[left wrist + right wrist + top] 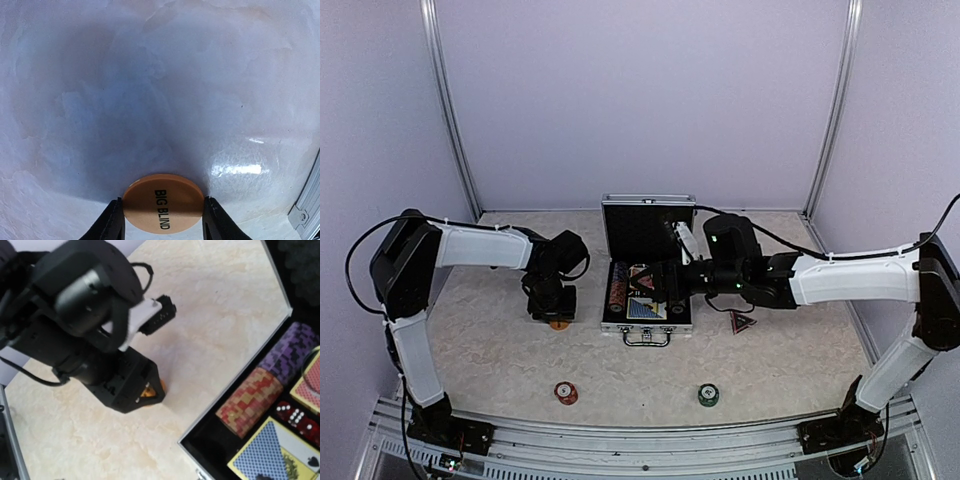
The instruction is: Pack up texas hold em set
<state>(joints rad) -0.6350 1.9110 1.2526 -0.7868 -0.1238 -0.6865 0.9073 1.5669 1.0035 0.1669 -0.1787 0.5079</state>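
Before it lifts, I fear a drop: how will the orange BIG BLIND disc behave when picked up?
Likely rigid and light: the BIG BLIND disc looks thin and flat. Pinched at its rim by the left end effector, it may pivot or slip.

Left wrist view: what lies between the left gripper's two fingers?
In that view, the orange BIG BLIND disc, flat on the table, lies there; both fingers seem to touch it.

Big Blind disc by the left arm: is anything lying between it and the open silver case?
Nothing visible: only bare table separates the Big Blind disc from the case's left wall. The right tool hangs over the case.
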